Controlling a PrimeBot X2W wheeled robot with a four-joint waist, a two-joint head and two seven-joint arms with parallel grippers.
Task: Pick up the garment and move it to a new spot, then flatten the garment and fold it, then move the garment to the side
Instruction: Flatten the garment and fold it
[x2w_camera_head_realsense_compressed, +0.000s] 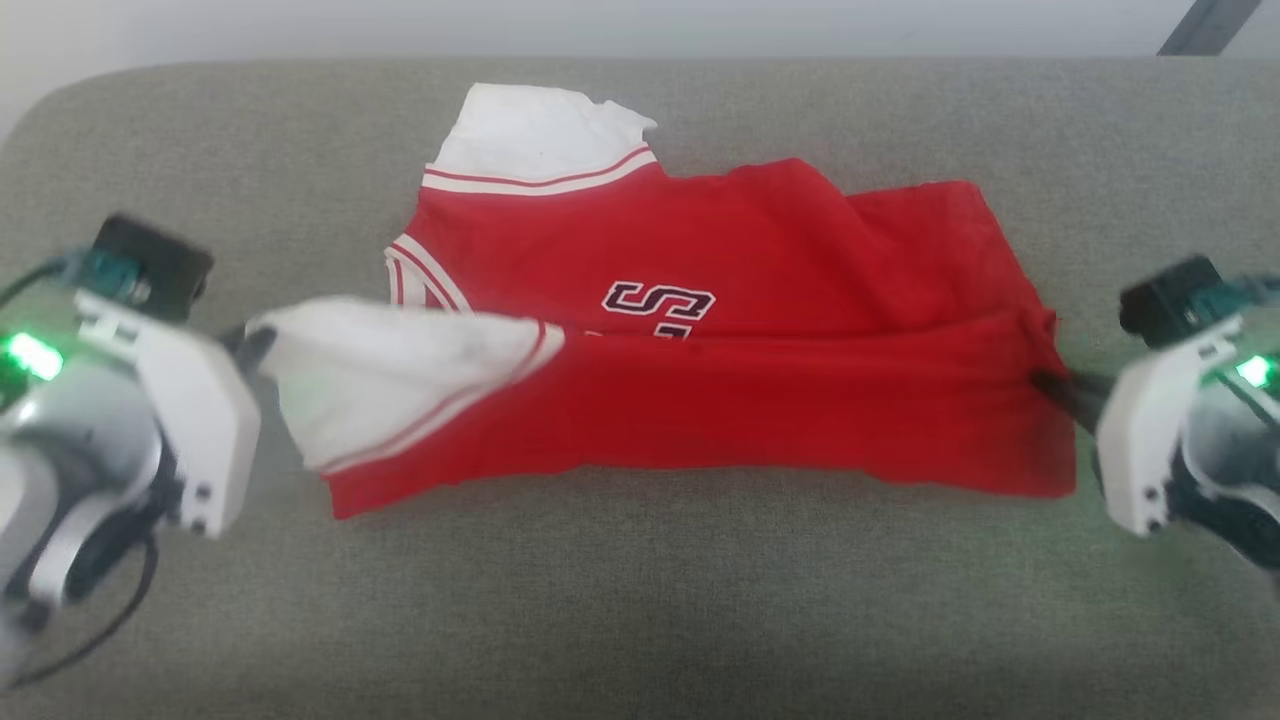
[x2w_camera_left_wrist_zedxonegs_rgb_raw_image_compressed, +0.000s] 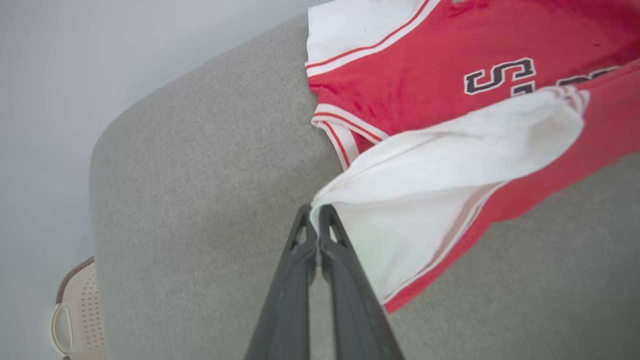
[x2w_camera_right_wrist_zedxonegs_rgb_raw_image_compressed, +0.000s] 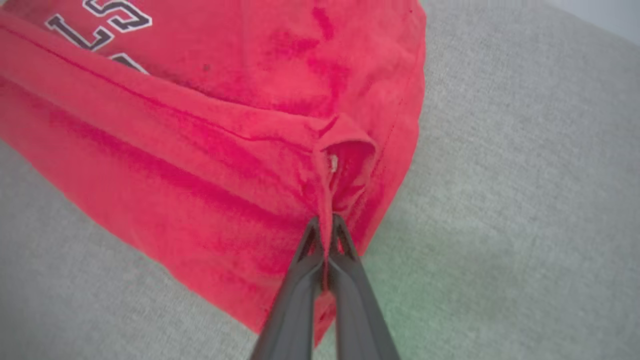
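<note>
The garment (x2w_camera_head_realsense_compressed: 760, 410) lay across the middle of the grey cushion (x2w_camera_head_realsense_compressed: 640, 620), its front layer stretched taut and partly covering the lettering (x2w_camera_head_realsense_compressed: 660, 305). Toward the cushion's left end, the left gripper (x2w_camera_left_wrist_zedxonegs_rgb_raw_image_compressed: 316, 215), fingers together, pinched a white sleeve (x2w_camera_left_wrist_zedxonegs_rgb_raw_image_compressed: 440, 165). Toward the cushion's right end, the right gripper (x2w_camera_right_wrist_zedxonegs_rgb_raw_image_compressed: 326, 227), likewise closed, clamped a red hem fold (x2w_camera_right_wrist_zedxonegs_rgb_raw_image_compressed: 345, 150). The other sleeve (x2w_camera_head_realsense_compressed: 530, 130) lay flat near the cushion's far edge.

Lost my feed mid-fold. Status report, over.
Left pincer shut on white sleeve. Right pincer shut on red edge. Garment part-folded on grey cushion. No obstruction seen.
</note>
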